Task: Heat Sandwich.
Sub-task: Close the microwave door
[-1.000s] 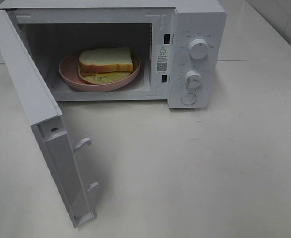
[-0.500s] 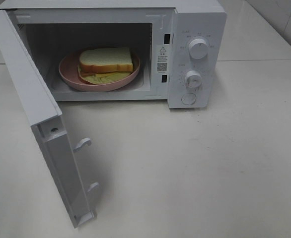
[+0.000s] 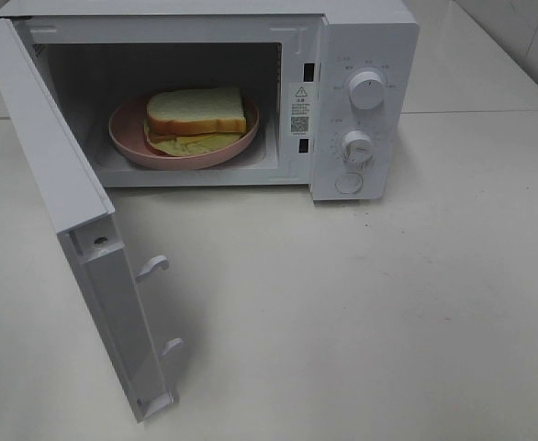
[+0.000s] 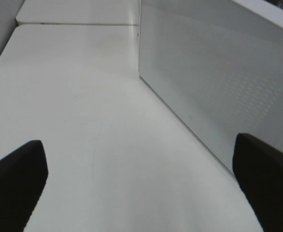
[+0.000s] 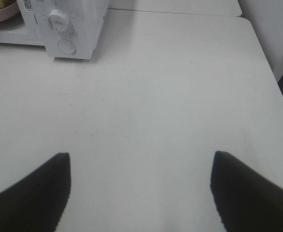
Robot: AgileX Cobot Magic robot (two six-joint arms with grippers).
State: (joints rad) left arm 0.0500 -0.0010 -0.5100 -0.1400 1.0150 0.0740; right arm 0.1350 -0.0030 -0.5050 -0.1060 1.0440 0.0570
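Left gripper (image 4: 137, 145): dark jaws spread wide, nothing btwn them, over bare white worktop (image 3: 388, 303). Just ahead of it in the left wrist view, the flat outer face of the white microwave door (image 3: 85, 239).

Exterior view, far left: that door is swung fully open on its left-side hinge, inner face w/ two hook latches (image 3: 152, 266) turned toward the middle. Its free edge reaches out over the worktop.

Next over, the boxy white microwave oven (image 3: 361, 37) sits at the back of the worktop, cavity open to view. Inside the cavity: round pink plate (image 3: 127, 138) on the floor of the oven. The thick white-bread sandwich w/ tan crust (image 3: 196, 110) lies on that plate, pale yellow-green filling sticking out along its front edge. Sandwich is smaller than the plate; pink rim shows all round.

Right of the cavity, the control panel: upper white dial (image 3: 367, 92), lower white dial (image 3: 357, 147), round button (image 3: 349, 183) below them.

Far right, right gripper (image 5: 140, 159): dark jaws also parted, empty, above bare worktop well apart from the oven's front corner.
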